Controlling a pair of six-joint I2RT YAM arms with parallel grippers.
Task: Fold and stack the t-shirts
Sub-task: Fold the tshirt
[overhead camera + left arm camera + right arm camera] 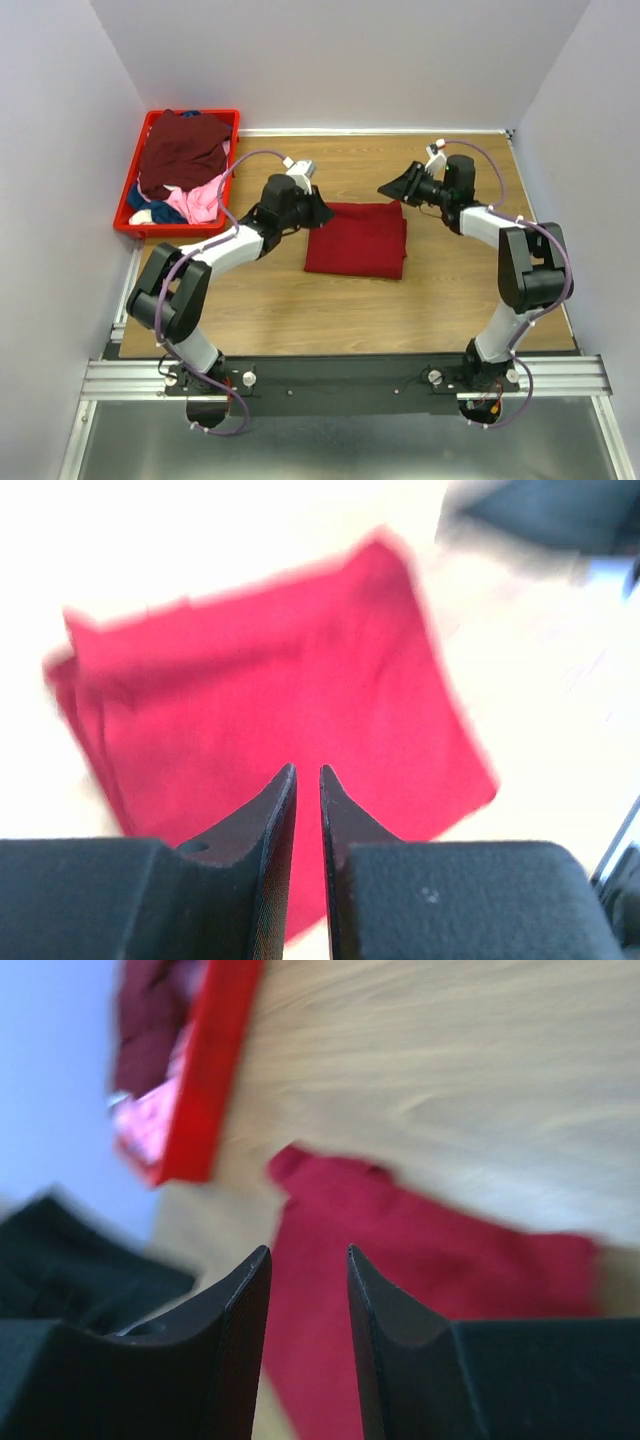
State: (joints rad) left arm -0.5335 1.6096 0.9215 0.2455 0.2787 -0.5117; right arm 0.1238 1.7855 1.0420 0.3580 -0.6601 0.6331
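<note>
A bright red t-shirt (357,240) lies folded into a flat rectangle on the wooden table; it also shows in the left wrist view (270,680) and the right wrist view (400,1260). A dark maroon shirt (185,150), a pink one (202,203) and a blue one (137,200) lie heaped in the red crate (232,160). My left gripper (325,212) (307,768) hovers over the folded shirt's left edge, jaws nearly together and empty. My right gripper (386,188) (308,1249) hovers above the shirt's far right corner, jaws slightly apart and empty.
The red plastic crate stands at the table's far left corner and shows blurred in the right wrist view (210,1070). White walls enclose the table on three sides. The arm bases sit on a rail (340,378) at the near edge.
</note>
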